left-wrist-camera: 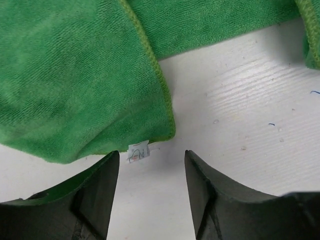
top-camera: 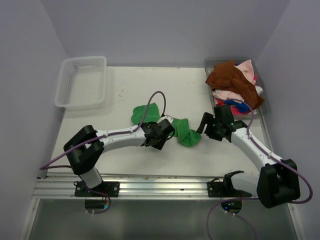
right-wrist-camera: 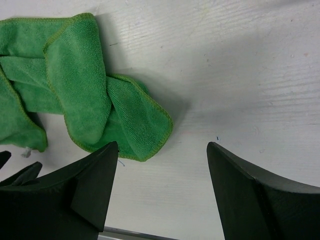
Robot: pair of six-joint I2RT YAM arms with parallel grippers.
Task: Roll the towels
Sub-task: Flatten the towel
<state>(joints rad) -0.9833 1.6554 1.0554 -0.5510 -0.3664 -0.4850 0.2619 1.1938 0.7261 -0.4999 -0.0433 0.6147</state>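
Note:
A bright green towel [top-camera: 186, 131] lies crumpled and twisted on the white table between my arms; it also shows in the left wrist view [left-wrist-camera: 85, 75] and in the right wrist view [right-wrist-camera: 80, 85]. My left gripper [top-camera: 167, 131] is open and empty [left-wrist-camera: 151, 160], just short of a towel corner with a small white label [left-wrist-camera: 139, 152]. My right gripper [top-camera: 204, 124] is open and empty [right-wrist-camera: 162, 150], just right of the towel's folded end. A rust brown towel [top-camera: 232, 80] lies on top of pale pink [top-camera: 245, 69], blue [top-camera: 235, 104] and magenta ones in the tray.
A clear grey tray [top-camera: 261, 106] holding the towel pile stands at the back right. A white mesh basket [top-camera: 82, 82] stands at the back left. An aluminium rail [top-camera: 150, 187] runs along the near table edge.

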